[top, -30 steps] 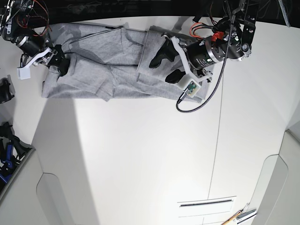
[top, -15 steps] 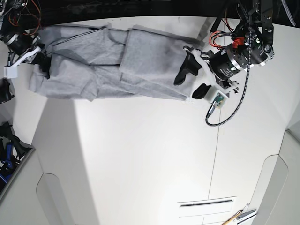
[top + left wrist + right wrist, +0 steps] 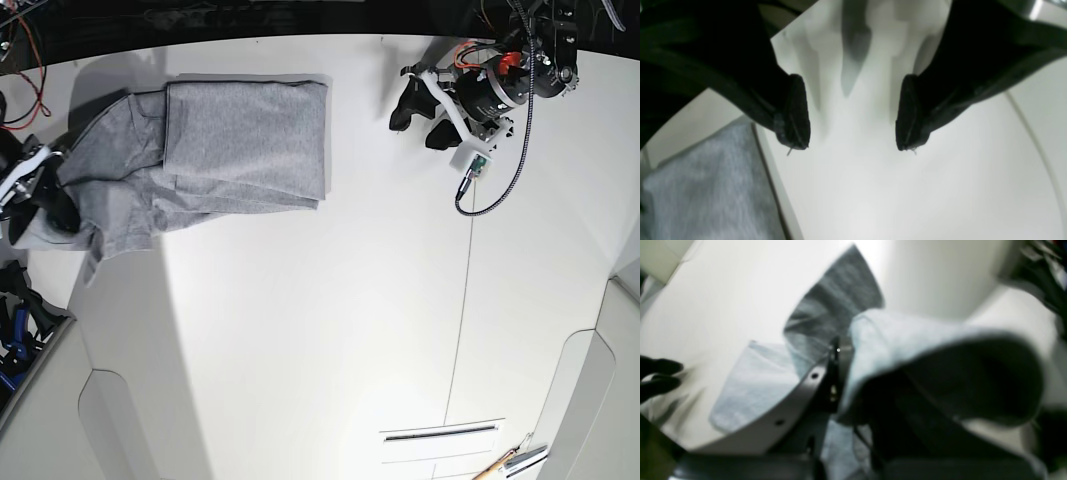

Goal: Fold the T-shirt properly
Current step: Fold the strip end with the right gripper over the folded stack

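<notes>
The heather-grey T-shirt (image 3: pixel 225 140) lies folded in soft layers at the white bench's (image 3: pixel 330 330) far left, one end hanging past the edge, clenched by the right gripper (image 3: pixel 50 200). The left gripper (image 3: pixel 418 118), jaws spread and empty, hovers apart over smooth bare bench.

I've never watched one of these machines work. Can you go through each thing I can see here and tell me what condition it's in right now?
T-shirt: partly folded, one panel laid flat on top, its end bunched at the table's edge.
Left gripper: open, holding nothing, over bare table beside the shirt.
Right gripper: shut on the T-shirt's bunched end.
Table: white, the shirt lying along its far side.
</notes>
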